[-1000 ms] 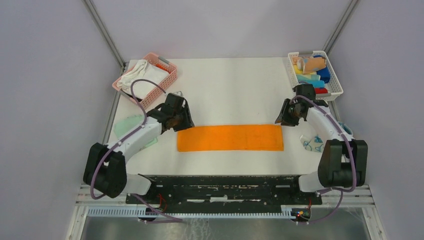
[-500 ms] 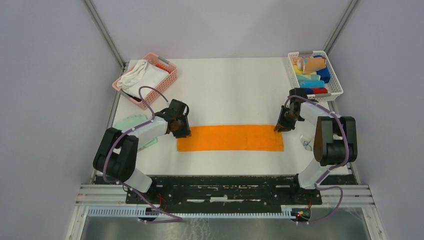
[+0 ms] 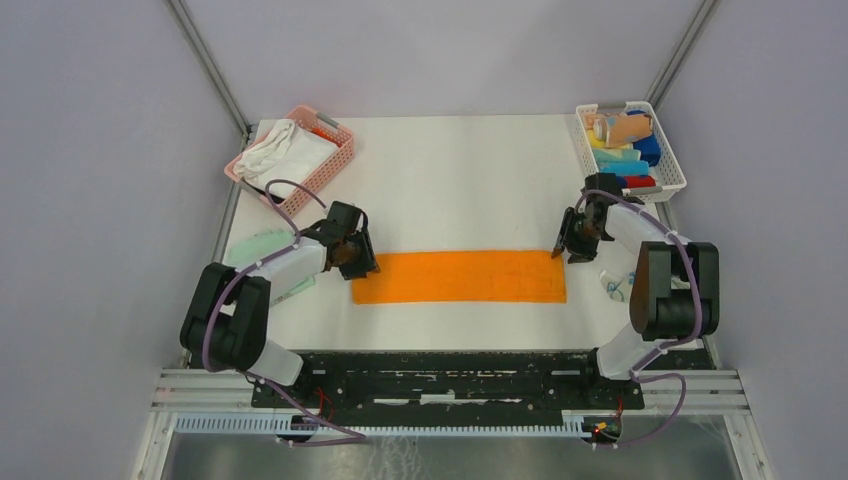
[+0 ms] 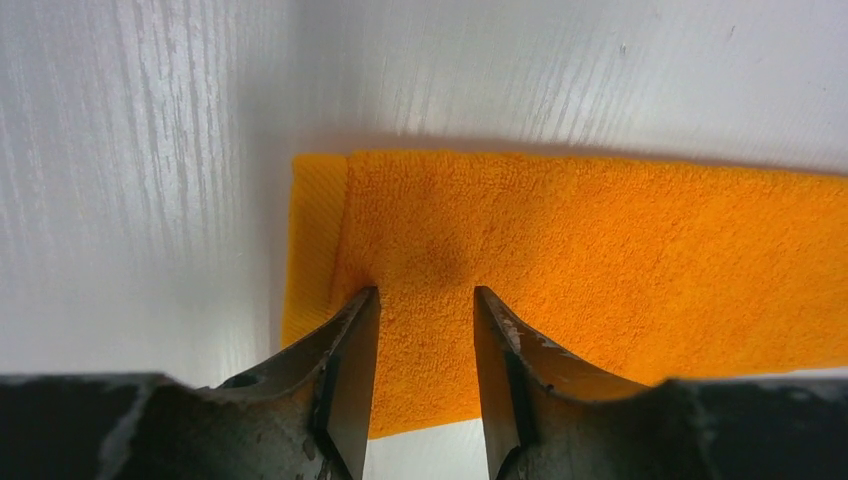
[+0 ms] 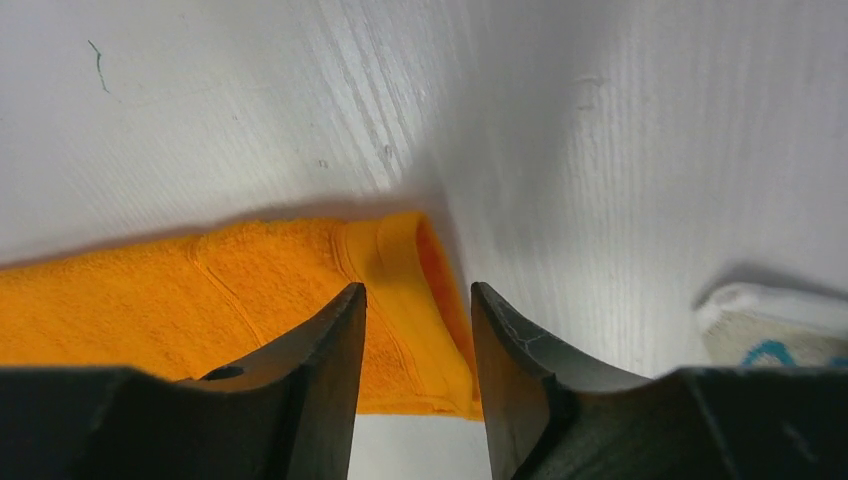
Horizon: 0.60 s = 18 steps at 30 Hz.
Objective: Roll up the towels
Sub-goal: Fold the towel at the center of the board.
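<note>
An orange towel (image 3: 460,277) lies flat in a long strip across the near half of the white counter (image 3: 460,180), running left to right between the two arms, each of which reaches in to one end of it. At the left end, the left fingers (image 4: 345,360) stand only a narrow gap apart, their tips set down on the terry surface just inside the smooth hem, with towel pile showing between them and nothing clamped. At the right end, the right fingers (image 5: 320,370) are spread about as narrowly and straddle the hem, which is doubled back on itself into a small raised fold. Whether those tips press on the cloth or hang just above it cannot be told from the wrist view. A pink basket (image 3: 330,165) holding white cloths (image 3: 285,150) sits at the far left corner of the counter. A white basket (image 3: 672,170) at the far right corner is packed with rolled towels (image 3: 625,150) in blue, teal, yellow and peach. A pale green towel (image 3: 262,245) lies at the left edge of the counter, partly under the left arm. A small white cloth with a teal pattern (image 3: 615,285) rests near the right edge, just beside the orange towel's right end but apart from it.
</note>
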### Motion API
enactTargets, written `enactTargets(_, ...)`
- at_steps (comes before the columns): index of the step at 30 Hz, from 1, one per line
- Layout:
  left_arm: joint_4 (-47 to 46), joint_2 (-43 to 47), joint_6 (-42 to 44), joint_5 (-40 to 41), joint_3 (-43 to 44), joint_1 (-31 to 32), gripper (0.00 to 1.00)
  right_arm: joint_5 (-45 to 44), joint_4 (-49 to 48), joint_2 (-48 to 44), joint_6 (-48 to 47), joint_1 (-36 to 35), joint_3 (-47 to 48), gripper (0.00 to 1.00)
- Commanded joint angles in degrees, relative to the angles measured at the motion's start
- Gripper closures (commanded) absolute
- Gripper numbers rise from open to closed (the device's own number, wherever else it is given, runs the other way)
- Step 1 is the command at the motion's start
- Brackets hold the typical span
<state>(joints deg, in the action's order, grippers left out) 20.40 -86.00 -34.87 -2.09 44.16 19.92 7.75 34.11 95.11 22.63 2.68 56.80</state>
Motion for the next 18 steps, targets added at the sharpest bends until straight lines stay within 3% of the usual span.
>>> enactTargets(1,1.8,4.3,0.6,-1.2,2.6,-0.6,0.51,-4.9,5.2,-6.7,-3.5,-0.4,3.7,0.48)
enactTargets(18,6.1,12.6,4.5,5.1,3.2,-0.9,0.35,-4.9,7.3,1.5,-5.0,-3.2,-0.6,0.49)
